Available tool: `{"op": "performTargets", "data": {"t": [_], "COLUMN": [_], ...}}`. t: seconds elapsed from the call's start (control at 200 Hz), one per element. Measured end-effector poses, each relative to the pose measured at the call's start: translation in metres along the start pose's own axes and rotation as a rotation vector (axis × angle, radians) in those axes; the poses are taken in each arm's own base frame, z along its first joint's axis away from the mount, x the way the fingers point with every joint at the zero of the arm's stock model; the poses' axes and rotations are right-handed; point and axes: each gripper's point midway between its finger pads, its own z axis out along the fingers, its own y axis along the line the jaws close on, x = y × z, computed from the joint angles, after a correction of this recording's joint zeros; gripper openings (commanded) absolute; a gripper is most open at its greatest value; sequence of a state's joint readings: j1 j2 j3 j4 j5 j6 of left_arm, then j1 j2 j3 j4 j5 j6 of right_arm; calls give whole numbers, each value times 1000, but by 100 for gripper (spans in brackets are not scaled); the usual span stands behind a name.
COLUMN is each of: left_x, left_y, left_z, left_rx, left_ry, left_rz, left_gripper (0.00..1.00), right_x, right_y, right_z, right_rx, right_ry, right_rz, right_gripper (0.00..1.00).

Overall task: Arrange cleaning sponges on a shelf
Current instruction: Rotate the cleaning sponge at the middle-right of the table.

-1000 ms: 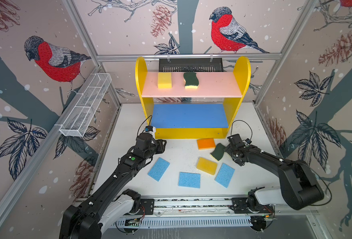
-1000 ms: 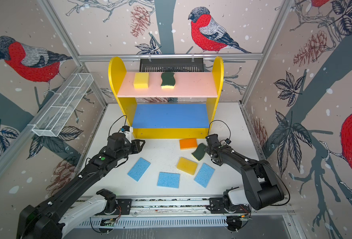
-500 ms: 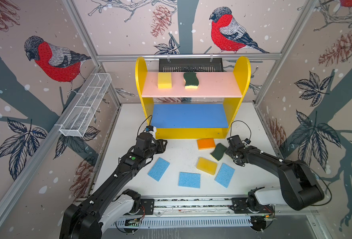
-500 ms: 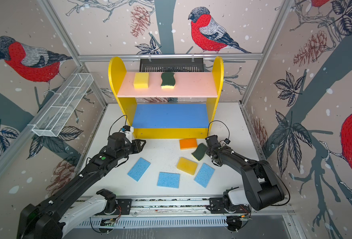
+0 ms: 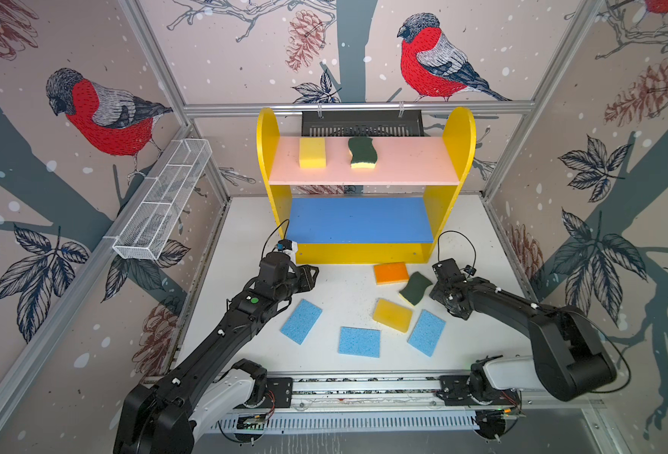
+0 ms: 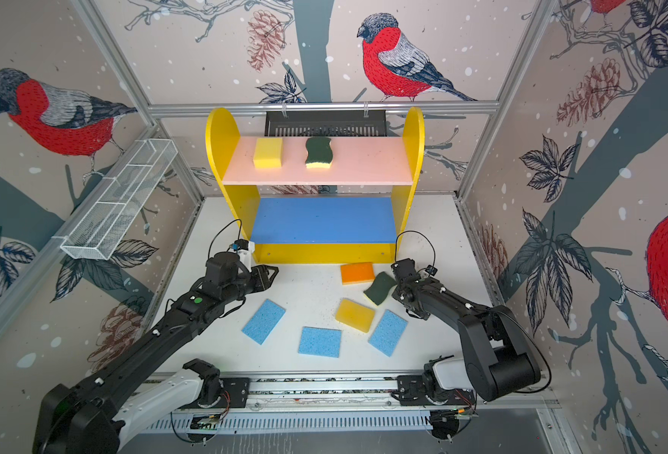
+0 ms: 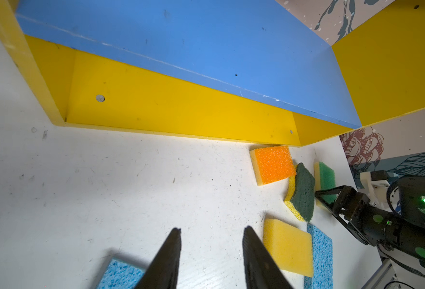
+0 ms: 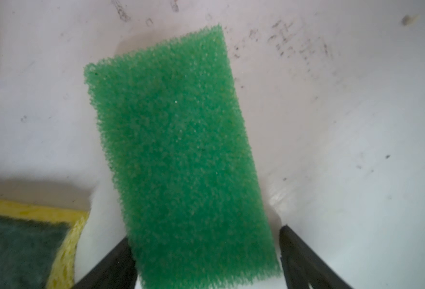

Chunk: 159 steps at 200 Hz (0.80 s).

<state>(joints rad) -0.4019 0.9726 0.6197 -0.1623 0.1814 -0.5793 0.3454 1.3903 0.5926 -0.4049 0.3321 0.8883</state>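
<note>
The shelf stands at the back; a yellow sponge and a wavy dark-green sponge lie on its pink board. On the table lie an orange-topped sponge, a tilted dark-green wavy one, a yellow block and three light-blue sponges. My right gripper is open and straddles the bright-green-topped sponge, with a gap at one finger. This sponge is hidden under the wrist in both top views. My left gripper hovers open and empty over bare table.
A white wire-mesh basket hangs on the left wall. A black slotted tray hangs behind the shelf. The arms' base rail runs along the front edge. The blue middle board has nothing on it.
</note>
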Motion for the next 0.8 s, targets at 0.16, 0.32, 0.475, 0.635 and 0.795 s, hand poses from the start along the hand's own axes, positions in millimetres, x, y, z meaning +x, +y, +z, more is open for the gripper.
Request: {"op": "performTargets", "data": {"t": [0.16, 0.32, 0.475, 0.635, 0.795], "left_x": [1, 3, 5, 6, 7], "left_y": [1, 2, 4, 4, 5], "left_z": [-1, -1, 0, 0, 1], "left_rx": [-1, -3, -5, -1, -1], "left_ry": [-2, 0, 4, -2, -1], "left_rz": [-16, -24, -45, -52, -69], "left_gripper": [43, 43, 42, 42, 41], "right_x": [-4, -3, -5, -11, -15], "right_y": [4, 4, 5, 11, 16], "right_z": [0, -1, 0, 5, 8], "right_rx": [-7, -17, -19, -28, -39], "right_ry": [-1, 9, 12, -1, -13], "right_rz": [-23, -61, -98, -123, -125], "right_gripper": [89, 89, 87, 82, 75]}}
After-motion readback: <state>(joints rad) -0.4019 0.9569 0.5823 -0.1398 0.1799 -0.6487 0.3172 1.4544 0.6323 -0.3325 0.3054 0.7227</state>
